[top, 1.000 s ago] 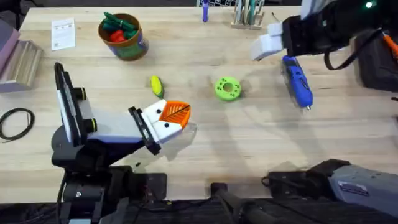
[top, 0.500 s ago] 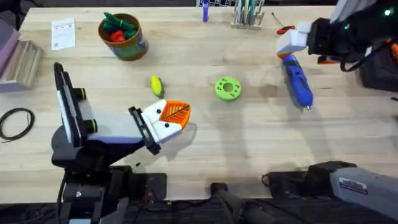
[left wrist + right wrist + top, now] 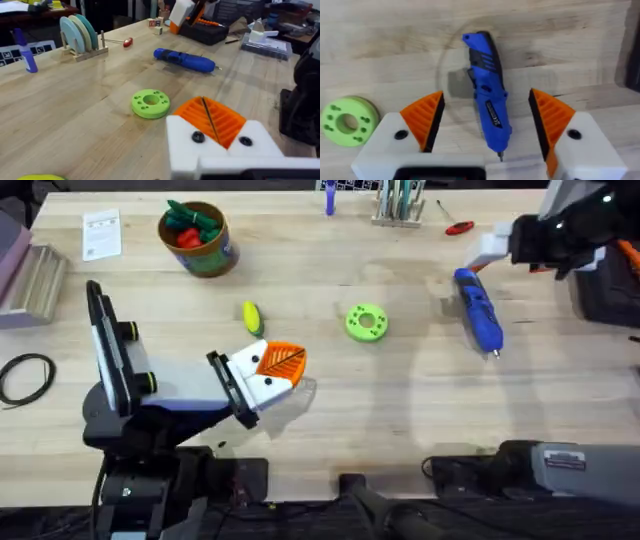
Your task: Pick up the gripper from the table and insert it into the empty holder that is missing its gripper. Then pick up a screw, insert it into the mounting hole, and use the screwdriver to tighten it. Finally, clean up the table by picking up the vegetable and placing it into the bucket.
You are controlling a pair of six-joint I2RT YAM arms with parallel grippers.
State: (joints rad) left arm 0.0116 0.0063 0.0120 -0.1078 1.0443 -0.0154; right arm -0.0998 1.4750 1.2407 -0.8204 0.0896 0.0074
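The blue screwdriver point(image 3: 478, 310) lies on the table at the right, its metal tip toward the near edge. My right gripper point(image 3: 490, 248) hovers open above its rear end; in the right wrist view the screwdriver point(image 3: 487, 95) lies between the two orange pads point(image 3: 426, 117). My left gripper point(image 3: 285, 362) rests low at centre left, its orange ribbed pads point(image 3: 212, 117) pressed together with nothing between them. The yellow vegetable point(image 3: 252, 317) lies just beyond it. The bucket point(image 3: 200, 242) stands at the far left, holding red and green toys. The loose gripper, the empty holder and the screw are out of view.
A green disc with holes point(image 3: 366, 322) lies mid-table. A red-handled tool point(image 3: 458, 227), a wooden rack point(image 3: 398, 205) and a blue marker point(image 3: 329, 200) sit along the far edge. A paper card point(image 3: 101, 233) and a black cable point(image 3: 25, 375) lie at the left.
My right gripper has moved to the right, from left of the screwdriver's rear end to just beyond it. The left arm and the objects have stayed put.
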